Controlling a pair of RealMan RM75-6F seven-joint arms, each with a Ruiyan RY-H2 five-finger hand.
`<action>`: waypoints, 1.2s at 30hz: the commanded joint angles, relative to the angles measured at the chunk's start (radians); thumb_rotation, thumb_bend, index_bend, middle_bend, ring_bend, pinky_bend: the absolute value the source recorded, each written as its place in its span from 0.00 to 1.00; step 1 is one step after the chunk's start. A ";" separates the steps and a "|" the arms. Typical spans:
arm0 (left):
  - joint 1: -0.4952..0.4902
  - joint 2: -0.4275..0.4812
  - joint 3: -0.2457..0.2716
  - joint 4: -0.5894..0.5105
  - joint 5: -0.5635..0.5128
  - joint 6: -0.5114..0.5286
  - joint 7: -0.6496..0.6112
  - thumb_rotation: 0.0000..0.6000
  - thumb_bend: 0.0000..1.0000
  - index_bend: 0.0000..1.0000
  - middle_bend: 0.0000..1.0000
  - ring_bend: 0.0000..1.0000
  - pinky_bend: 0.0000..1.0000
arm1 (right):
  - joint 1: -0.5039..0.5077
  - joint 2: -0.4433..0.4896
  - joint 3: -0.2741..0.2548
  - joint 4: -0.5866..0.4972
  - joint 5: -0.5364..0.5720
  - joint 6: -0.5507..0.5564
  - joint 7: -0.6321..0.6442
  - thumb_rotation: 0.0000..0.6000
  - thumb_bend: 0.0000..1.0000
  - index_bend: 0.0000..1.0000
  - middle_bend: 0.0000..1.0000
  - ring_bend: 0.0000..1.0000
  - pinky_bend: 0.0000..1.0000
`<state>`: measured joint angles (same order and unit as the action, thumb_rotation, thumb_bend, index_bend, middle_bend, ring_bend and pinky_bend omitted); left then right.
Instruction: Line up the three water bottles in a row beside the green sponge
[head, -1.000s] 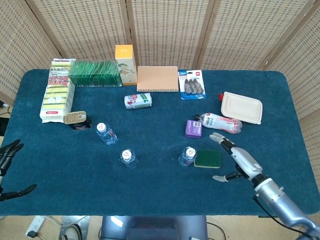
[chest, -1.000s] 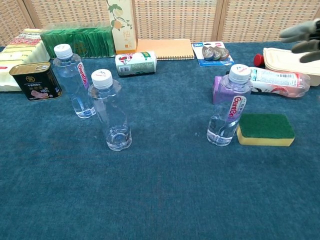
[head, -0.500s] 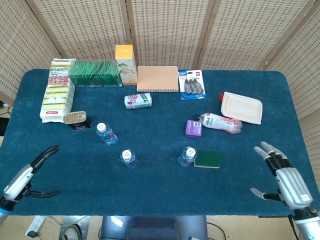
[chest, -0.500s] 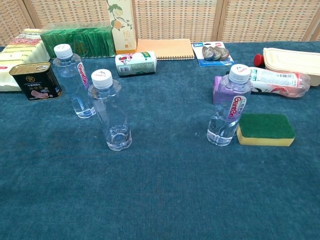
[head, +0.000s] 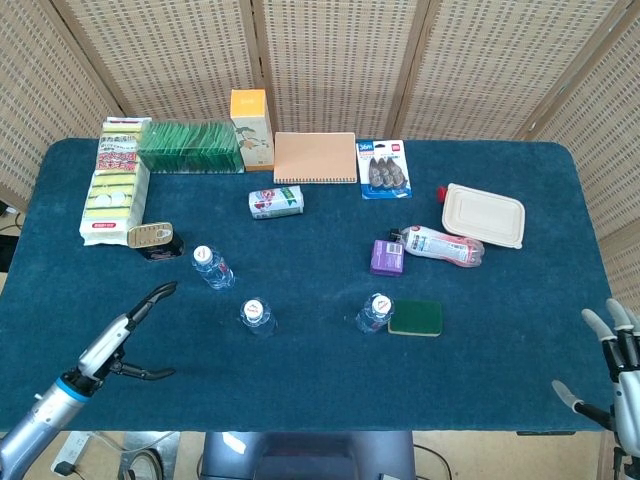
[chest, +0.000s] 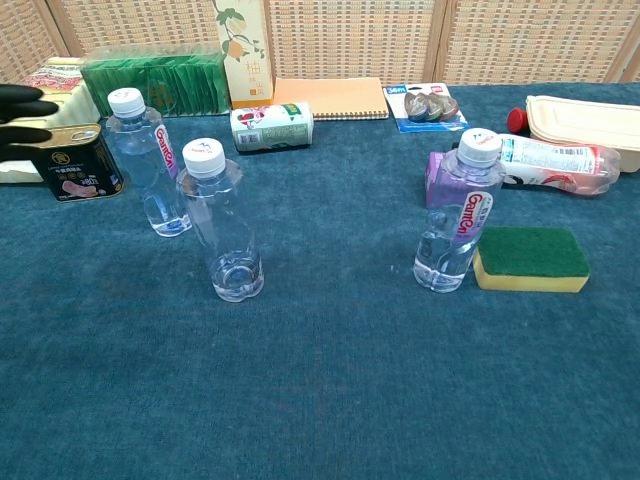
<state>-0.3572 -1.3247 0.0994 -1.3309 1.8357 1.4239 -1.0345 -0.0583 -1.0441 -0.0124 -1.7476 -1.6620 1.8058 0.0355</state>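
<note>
Blue cloth covers the desk (head: 300, 400) I am working over. Along its far edge I see a green stack of packets (head: 189, 146), a tall orange carton (head: 250, 117), a tan notebook (head: 315, 157) and a blister pack (head: 384, 168). A small can (head: 275, 202) lies on its side in front of the notebook. At the left sits a pack of yellow sponges (head: 113, 192) with a dark tin (head: 153, 239) just beside it. To the right are a beige lidded box (head: 484, 214), a pink-labelled bottle lying flat (head: 442, 245) and a purple box (head: 387, 257).

One water bottle (chest: 455, 212) stands upright, touching or almost touching the left end of the green sponge (chest: 530, 258). The other two stand well apart from it on the left: a near bottle (chest: 222, 220) and a far bottle (chest: 146, 162) close to the tin. Only the first bottle stands between them and the sponge.

My left hand (head: 125, 340) hovers over the desk's near-left part, fingers spread, holding nothing and touching no bottle. My right hand (head: 620, 375) is at the near-right corner, fingers apart and empty.
</note>
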 joint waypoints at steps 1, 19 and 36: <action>-0.035 -0.041 -0.014 -0.016 -0.048 -0.067 0.021 1.00 0.11 0.00 0.00 0.00 0.00 | -0.006 0.003 0.008 0.015 -0.009 0.009 0.049 1.00 0.00 0.14 0.02 0.00 0.00; -0.157 -0.303 -0.093 0.032 -0.189 -0.250 0.119 1.00 0.12 0.00 0.00 0.00 0.01 | -0.010 0.042 0.015 0.009 -0.043 -0.005 0.156 1.00 0.00 0.15 0.02 0.00 0.00; -0.208 -0.493 -0.164 0.119 -0.306 -0.322 0.291 1.00 0.28 0.19 0.21 0.18 0.37 | -0.024 0.057 0.026 0.017 -0.058 0.016 0.220 1.00 0.00 0.15 0.03 0.00 0.00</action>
<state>-0.5622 -1.8012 -0.0580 -1.2219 1.5406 1.1050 -0.7623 -0.0817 -0.9876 0.0125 -1.7311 -1.7197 1.8206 0.2550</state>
